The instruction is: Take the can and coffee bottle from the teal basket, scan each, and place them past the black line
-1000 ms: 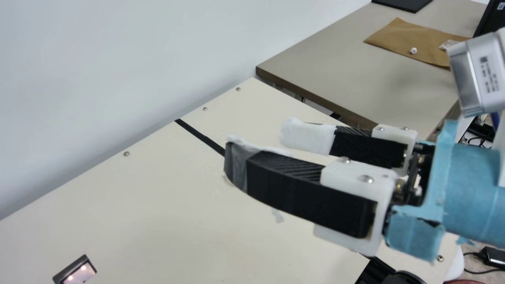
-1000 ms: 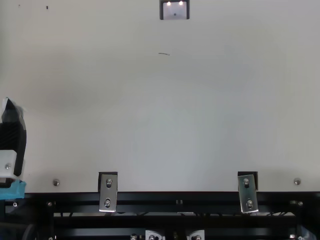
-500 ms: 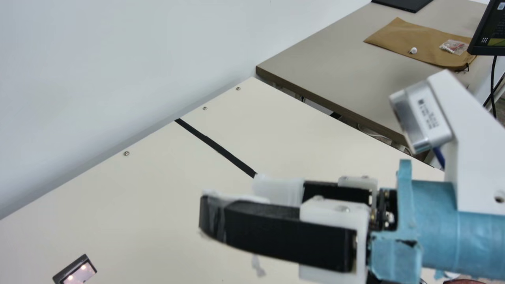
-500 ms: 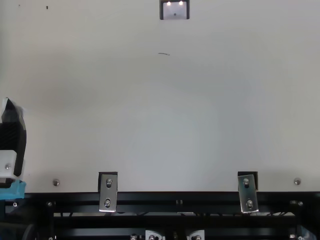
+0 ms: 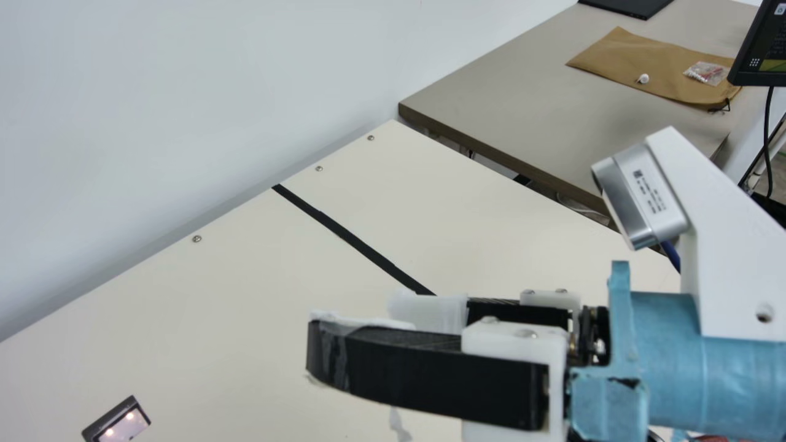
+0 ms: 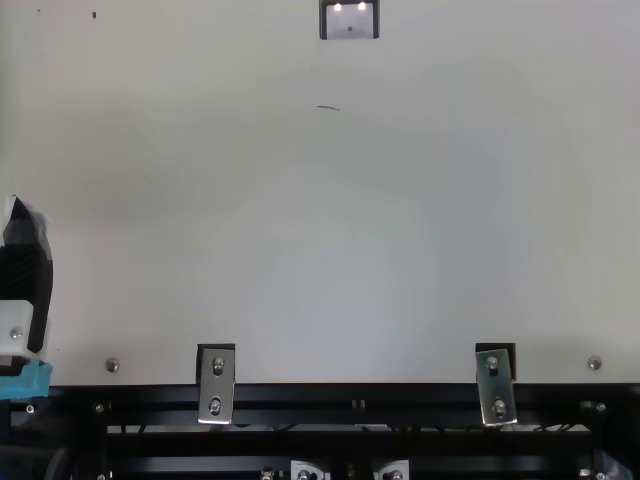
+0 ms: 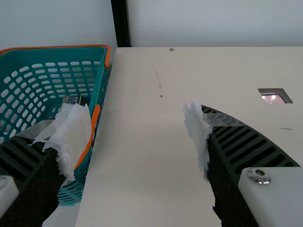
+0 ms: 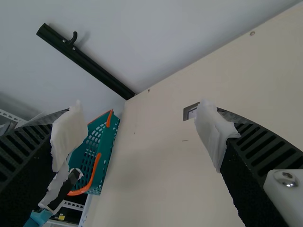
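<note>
Left gripper [image 6: 25, 265]: we are catching it at the top view's left edge; in its own wrist view, two white-tipped fingers are standing wide apart.
Right gripper [image 5: 356, 325]: we are seeing its fingers standing spread above the cream table [image 5: 215, 319].
Basket [image 7: 100, 78]: teal, orange-rimmed, it is sitting just beside the table, on our left arm's side.
Item [image 7: 73, 99]: we are spotting it inside the basket, partly hidden by a finger; can or bottle, we are not able to tell.
Scanner [image 5: 104, 420]: it is glowing on the table.
Line [image 5: 350, 236]: black, it is crossing the table beyond the scanner.
</note>
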